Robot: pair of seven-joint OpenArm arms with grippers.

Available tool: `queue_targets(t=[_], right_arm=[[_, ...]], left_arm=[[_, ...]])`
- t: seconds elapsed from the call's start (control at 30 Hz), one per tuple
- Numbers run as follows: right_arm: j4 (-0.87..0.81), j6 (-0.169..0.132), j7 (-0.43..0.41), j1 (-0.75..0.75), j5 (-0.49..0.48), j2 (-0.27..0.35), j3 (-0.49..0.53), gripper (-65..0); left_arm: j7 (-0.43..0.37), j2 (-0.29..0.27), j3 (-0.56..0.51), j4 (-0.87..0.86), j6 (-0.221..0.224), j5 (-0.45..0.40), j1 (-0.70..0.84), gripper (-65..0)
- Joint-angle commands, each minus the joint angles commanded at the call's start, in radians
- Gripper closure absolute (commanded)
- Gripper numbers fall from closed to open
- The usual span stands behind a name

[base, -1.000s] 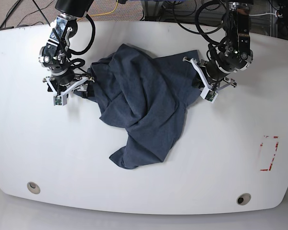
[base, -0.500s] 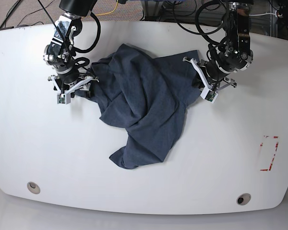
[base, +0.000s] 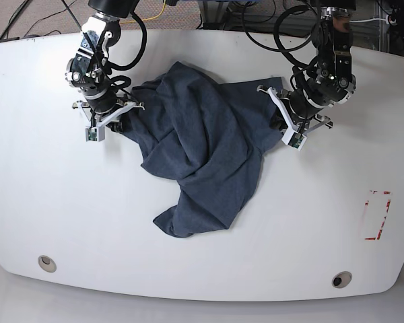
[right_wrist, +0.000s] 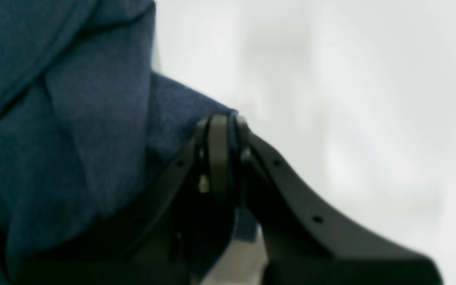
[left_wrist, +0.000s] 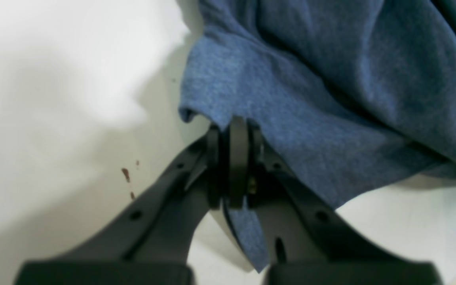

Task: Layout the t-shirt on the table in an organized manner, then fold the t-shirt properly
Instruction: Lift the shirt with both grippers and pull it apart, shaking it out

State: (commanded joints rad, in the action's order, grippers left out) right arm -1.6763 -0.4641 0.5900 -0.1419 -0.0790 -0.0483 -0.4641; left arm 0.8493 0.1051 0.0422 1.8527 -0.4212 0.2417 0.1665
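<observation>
The dark slate-blue t-shirt (base: 202,145) lies crumpled in a heap on the white table (base: 81,208), no lettering or tag showing. My left gripper (base: 281,125) is at the heap's right edge, and in the left wrist view it (left_wrist: 234,128) is shut on a fabric edge (left_wrist: 291,118). My right gripper (base: 118,121) is at the heap's left edge. In the right wrist view it (right_wrist: 222,122) is shut on a fold of the shirt (right_wrist: 93,118). A twisted corner of cloth (base: 182,222) trails toward the table's front.
Two round grey grommets (base: 47,262) (base: 341,279) sit near the front edge. A red-taped rectangle (base: 378,215) is at the right. Small dark specks (left_wrist: 126,174) mark the table beside the left gripper. Cables hang behind the table's far edge.
My right gripper has moved toward the table's far edge and slightly right, taking the shirt's left edge with it. My left gripper has shifted a little, still holding the shirt.
</observation>
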Motion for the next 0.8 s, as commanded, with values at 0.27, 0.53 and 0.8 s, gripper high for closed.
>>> queue_targets(t=[0.27, 0.53, 0.8], right_arm=[[-0.176, 0.0, 0.002, 0.017, 0.0, 0.008, 0.002, 0.0], [-0.299, 0.002, 0.002, 0.087, 0.002, 0.051, 0.0, 0.0], [-0.318, 0.002, 0.051, 0.235, 0.008, 0.097, 0.002, 0.0]], left_arm=[[0.052, 0.025, 0.037, 0.072, 0.0, 0.003, -0.046, 0.0], [0.206, 0.026, 0.183, 0.118, -0.103, 0.005, -0.17, 0.0], [0.356, 0.029, 0.264, 0.117, -0.164, 0.003, -0.399, 0.0]])
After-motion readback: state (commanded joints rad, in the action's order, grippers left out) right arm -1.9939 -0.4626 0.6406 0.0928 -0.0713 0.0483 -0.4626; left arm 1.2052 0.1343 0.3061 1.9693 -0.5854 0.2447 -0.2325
